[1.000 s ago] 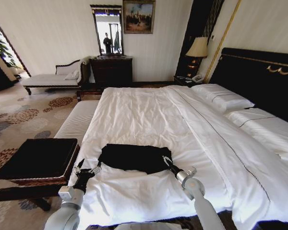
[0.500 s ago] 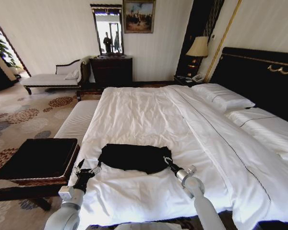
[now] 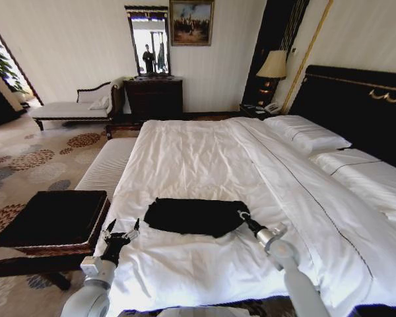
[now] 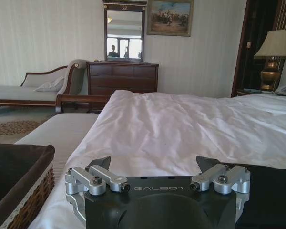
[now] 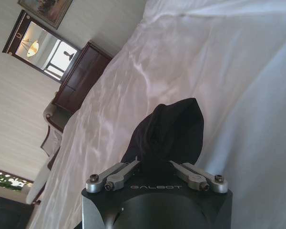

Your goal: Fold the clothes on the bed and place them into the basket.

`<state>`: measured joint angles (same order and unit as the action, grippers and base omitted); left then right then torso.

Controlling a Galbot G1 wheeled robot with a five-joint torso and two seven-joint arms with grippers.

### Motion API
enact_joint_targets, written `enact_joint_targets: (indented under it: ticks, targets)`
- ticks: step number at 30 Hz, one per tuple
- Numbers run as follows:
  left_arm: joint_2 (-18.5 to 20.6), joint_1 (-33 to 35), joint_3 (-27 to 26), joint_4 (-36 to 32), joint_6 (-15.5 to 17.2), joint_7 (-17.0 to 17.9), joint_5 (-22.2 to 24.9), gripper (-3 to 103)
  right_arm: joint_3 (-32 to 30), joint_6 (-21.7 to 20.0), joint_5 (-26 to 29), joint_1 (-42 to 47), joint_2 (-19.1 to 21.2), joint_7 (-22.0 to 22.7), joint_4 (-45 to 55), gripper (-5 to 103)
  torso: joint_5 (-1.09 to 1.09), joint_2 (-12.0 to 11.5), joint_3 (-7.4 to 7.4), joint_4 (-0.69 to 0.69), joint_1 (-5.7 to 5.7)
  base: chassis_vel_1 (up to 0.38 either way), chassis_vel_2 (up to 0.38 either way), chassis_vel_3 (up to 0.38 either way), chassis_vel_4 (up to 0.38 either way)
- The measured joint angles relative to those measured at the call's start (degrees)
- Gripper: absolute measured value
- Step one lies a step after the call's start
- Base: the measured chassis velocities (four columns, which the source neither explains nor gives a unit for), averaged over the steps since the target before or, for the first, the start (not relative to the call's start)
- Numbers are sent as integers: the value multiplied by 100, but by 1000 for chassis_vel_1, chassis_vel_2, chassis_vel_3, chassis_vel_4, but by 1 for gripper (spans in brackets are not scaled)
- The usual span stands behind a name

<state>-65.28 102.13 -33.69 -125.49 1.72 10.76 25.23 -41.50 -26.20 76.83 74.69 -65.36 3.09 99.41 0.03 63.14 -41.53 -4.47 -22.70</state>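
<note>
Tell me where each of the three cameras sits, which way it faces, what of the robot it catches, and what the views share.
Head view: on the robot's head, looking forward and down over the bed; both arms show, left gripper open beside the basket, right gripper at the black T-shirt.
Left wrist view: low at the bed's edge, facing the dresser; its own fingers frame the duvet.
Right wrist view: facing across the bed, fingers closed on the T-shirt.
Shared: all three show the T-shirt, bed and mirror.
</note>
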Motion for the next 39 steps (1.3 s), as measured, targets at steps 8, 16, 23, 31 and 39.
enact_joint_targets:
  ticks: [8, 16, 23, 31, 39]
  targets:
    - [0, 0, 0, 0, 0, -1, 0, 100, -483, -144, -338, 34, 1073, -59, 38, 3, -3, 0, 0, 0, 0, 0, 0, 0, 0]
    - [0, 0, -1, 0, 0, -2, 0, 100, 722, -85, -1472, -257, 952, -152, 593, 3, -2, 2, 0, 2, 0, 0, 0, 0, 0]
    - [0, -1, -2, 0, 0, -1, 0, 100, 2093, 182, -2040, -1115, 401, -245, 236, 3, -5, 1, 0, 3, 0, 0, 0, 0, 0]
    - [0, -1, -1, 1, 0, -3, 1, 100, 2757, 217, -2017, -1557, -263, -136, -159, 3, -4, 1, 0, 1, 0, 0, 0, 0, 0]
    - [0, 0, -2, 0, -1, -3, 1, 100, 2944, 268, -2209, -1586, -445, -222, -325, 0, -4, 1, 0, 1, 0, 0, 0, 0, 0]
